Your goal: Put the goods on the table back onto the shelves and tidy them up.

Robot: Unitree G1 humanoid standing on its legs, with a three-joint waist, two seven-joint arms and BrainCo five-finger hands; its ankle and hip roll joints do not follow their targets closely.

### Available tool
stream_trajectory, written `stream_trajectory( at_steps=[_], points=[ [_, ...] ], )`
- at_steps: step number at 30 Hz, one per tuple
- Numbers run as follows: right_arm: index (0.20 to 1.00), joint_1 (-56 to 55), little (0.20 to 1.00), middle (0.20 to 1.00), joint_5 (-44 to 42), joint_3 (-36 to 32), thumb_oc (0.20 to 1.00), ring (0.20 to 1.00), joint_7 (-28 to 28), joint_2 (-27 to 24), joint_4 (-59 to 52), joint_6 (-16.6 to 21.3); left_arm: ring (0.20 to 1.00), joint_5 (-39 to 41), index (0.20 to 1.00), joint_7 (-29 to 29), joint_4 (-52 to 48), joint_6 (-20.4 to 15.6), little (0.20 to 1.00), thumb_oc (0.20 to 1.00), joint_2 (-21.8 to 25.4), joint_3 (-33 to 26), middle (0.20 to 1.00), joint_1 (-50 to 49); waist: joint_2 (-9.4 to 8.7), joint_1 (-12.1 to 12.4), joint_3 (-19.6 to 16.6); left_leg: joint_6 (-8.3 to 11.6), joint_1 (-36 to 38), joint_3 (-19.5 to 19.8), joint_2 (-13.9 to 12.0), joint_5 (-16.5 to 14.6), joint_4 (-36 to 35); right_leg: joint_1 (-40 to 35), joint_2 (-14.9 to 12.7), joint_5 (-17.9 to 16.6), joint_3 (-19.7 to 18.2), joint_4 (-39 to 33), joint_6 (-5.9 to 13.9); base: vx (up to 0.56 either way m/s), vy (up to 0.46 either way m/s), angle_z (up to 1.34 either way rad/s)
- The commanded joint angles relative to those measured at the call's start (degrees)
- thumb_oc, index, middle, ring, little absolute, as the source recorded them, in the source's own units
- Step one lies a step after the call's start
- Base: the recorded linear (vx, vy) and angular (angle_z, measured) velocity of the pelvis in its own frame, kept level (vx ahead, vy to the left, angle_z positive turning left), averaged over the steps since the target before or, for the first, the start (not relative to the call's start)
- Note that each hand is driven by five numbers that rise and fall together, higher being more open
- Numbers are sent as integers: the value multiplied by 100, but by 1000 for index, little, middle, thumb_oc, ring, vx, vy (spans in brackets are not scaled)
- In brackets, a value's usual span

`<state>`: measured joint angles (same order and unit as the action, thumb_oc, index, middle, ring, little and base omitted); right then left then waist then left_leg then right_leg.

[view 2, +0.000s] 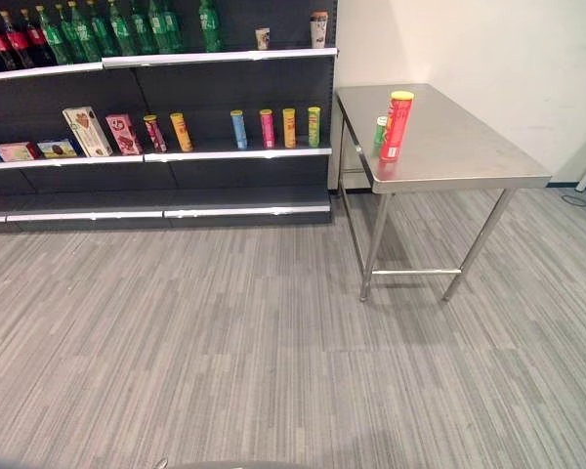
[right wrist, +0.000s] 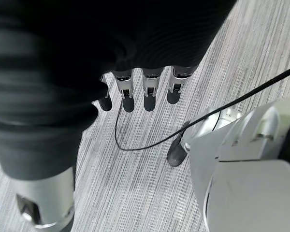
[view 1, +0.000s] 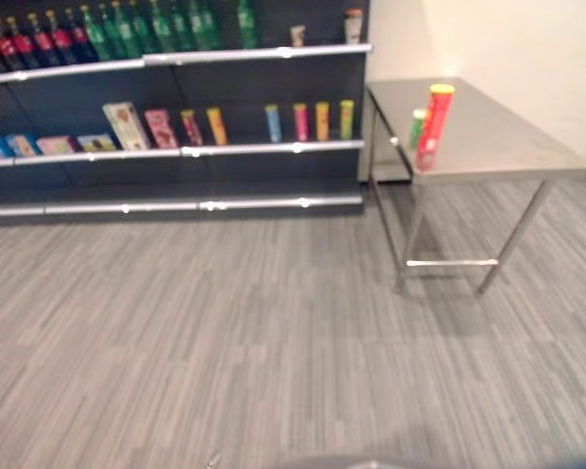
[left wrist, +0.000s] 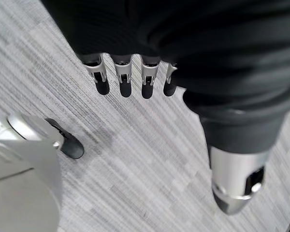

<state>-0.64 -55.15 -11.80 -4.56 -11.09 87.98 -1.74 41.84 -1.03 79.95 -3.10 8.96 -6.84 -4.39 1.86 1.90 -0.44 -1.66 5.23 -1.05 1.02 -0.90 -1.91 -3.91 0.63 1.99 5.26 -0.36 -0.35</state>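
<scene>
The left hand hangs over the grey striped floor with fingers relaxed, holding nothing; the right hand hangs likewise, released. On the steel desk, a tall red cylindrical can with a yellow lid stands upright near the desk's shelf-side edge, a small green can just beside it. The dark shelf unit stands beside the desk.

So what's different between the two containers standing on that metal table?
The red tube is much taller than the green can, which reaches about halfway up it. The red tube has a yellow lid; the green can's top looks pale. The red tube stands nearer the camera, the green can partly hidden behind it on the shelf side. Both stand upright near the table's shelf-side edge.
</scene>
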Motion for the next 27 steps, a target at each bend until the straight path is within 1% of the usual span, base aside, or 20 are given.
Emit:
stream_trajectory(
  at_steps=[1,2,6,9,10,12,13,15,17,27],
  points=[
    [1000,464,1000,1000,114,19,1000,1000,-78,195,453,49,1000,169,1000,-53,398,-50,1000,1000,-37,-254,1000,211,-233,-39,-13,360,36,362,-176,-64,-309,-241,-506,-199,-67,-464,571,0,0,0],
    [1000,460,1000,1000,114,20,1000,1000,-79,195,453,48,1000,169,1000,-53,400,-50,1000,1000,-37,-254,1000,208,-229,-40,-20,361,62,365,-183,-115,-309,-267,-499,-155,-67,-464,574,0,0,0],
    [1000,456,1000,1000,361,248,1000,1000,-30,227,361,31,1000,50,1000,22,416,-29,1000,1000,-80,-136,1000,192,-226,-50,4,359,66,363,-182,-113,-309,-262,-498,-171,-68,-464,571,0,0,0],
    [1000,475,1000,1000,790,645,1000,1000,134,266,233,-15,1000,-140,1000,144,427,1,1000,1000,-127,56,1000,184,-230,-66,18,357,48,350,-185,-99,-309,-236,-502,-194,-78,-464,567,0,0,0],
    [1000,478,1000,1000,1083,834,1000,1000,184,248,156,-29,1000,-290,1000,221,415,13,1000,1000,-136,183,1000,189,-232,-76,24,357,36,338,-188,-93,-309,-223,-504,-209,-83,-464,565,0,0,0],
    [1000,487,1000,1000,1180,906,1000,1000,195,240,123,-20,1000,-345,1000,227,393,-2,1000,1000,-142,254,1000,205,-232,-84,24,356,35,334,-187,-92,-309,-223,-503,-211,-85,-464,564,0,0,0],
    [1000,491,1000,1000,1357,1050,1000,1000,237,232,42,-3,1000,-527,1000,239,340,-34,1000,1000,-158,419,1000,231,-236,-95,32,355,35,326,-188,-91,-309,-225,-505,-217,-93,-464,561,0,0,0],
    [1000,490,1000,1000,1358,1050,1000,1000,237,232,42,-3,1000,-528,1000,239,340,-34,1000,1000,-158,419,1000,230,-235,-94,31,355,35,325,-188,-91,-309,-225,-505,-217,-94,-464,561,0,0,0],
    [1000,481,1000,1000,1750,1293,1000,1000,289,210,-90,30,1000,-785,1000,282,328,-19,1000,1000,-143,575,1000,223,-249,-104,24,349,40,323,-184,-100,-309,-233,-509,-214,-92,-464,561,0,0,0],
    [1000,493,1000,1000,2028,1442,1000,1000,351,179,-147,-7,1000,-944,1000,300,452,68,1000,1000,-88,537,1000,237,-237,-108,-12,341,71,306,-183,-120,-309,-246,-508,-195,-95,-464,566,5,2,-2]
  ],
)
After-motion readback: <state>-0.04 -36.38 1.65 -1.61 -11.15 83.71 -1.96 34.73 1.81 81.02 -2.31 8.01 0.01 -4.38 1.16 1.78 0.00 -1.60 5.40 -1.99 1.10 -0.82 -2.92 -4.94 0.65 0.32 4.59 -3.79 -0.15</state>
